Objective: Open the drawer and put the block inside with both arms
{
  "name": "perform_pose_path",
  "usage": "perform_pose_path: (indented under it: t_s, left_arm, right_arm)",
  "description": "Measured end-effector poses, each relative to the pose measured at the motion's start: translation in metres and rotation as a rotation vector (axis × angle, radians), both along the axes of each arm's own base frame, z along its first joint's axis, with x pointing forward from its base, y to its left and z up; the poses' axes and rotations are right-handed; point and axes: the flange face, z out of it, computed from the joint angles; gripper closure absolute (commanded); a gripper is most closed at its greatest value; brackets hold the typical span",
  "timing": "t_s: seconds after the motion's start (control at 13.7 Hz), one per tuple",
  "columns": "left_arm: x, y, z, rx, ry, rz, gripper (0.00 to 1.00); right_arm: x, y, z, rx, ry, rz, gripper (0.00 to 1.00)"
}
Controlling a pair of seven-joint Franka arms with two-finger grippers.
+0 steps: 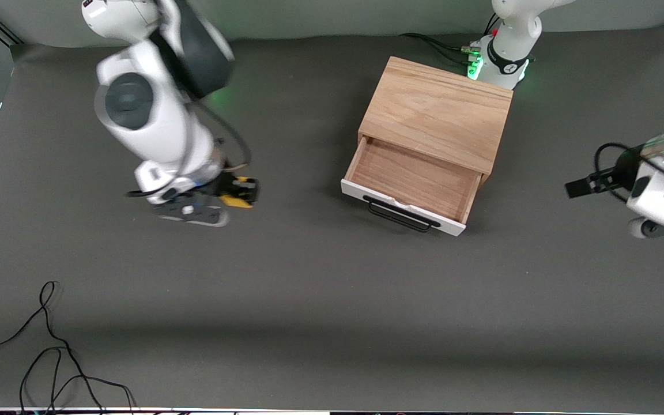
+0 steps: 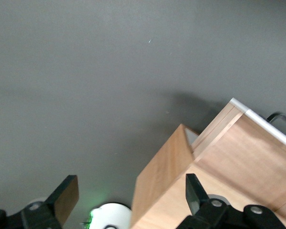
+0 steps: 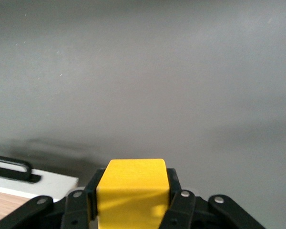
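Note:
The light oak box (image 1: 438, 112) stands near the left arm's base. Its drawer (image 1: 412, 178) is pulled open and empty, with its white front panel and black bar handle (image 1: 404, 214) facing the front camera. My right gripper (image 1: 240, 193) is shut on the yellow block (image 1: 238, 199), over bare table toward the right arm's end from the drawer. In the right wrist view the block (image 3: 132, 188) sits between the fingers of the right gripper (image 3: 132, 195), with the drawer's handle (image 3: 9, 169) at the edge. My left gripper (image 1: 577, 187) is open and empty beside the box, which also shows in the left wrist view (image 2: 167, 186).
Loose black cables (image 1: 49, 357) lie on the grey table near the front edge at the right arm's end. More cables (image 1: 447, 46) run by the left arm's green-lit base (image 1: 505, 63). Bare grey table lies between the block and the drawer.

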Motion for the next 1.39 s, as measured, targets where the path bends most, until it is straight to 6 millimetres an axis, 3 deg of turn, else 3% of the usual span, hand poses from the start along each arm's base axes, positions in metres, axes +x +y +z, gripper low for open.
perform_pose_path:
  t_s: [0.29, 0.51, 0.88, 1.17, 1.39]
  left_arm:
    - [-0.028, 0.007, 0.012, -0.003, -0.022, -0.157, 0.00]
    - [-0.049, 0.017, 0.014, -0.018, -0.076, -0.278, 0.00]
    - [-0.058, 0.012, 0.021, -0.051, -0.146, -0.331, 0.00]
    - [-0.056, 0.011, 0.022, -0.068, -0.169, -0.312, 0.00]
    - [-0.056, 0.009, 0.022, -0.068, -0.177, -0.282, 0.00]
  right_arm:
    - [-0.036, 0.114, -0.038, -0.045, 0.030, -0.060, 1.00]
    - [-0.066, 0.170, -0.071, -0.059, 0.057, -0.049, 1.00]
    - [-0.101, 0.224, -0.076, 0.036, 0.061, -0.100, 1.00]
    - [-0.112, 0.250, -0.110, 0.073, 0.049, -0.098, 1.00]
    - [-0.114, 0.259, -0.136, 0.069, 0.053, -0.104, 1.00]
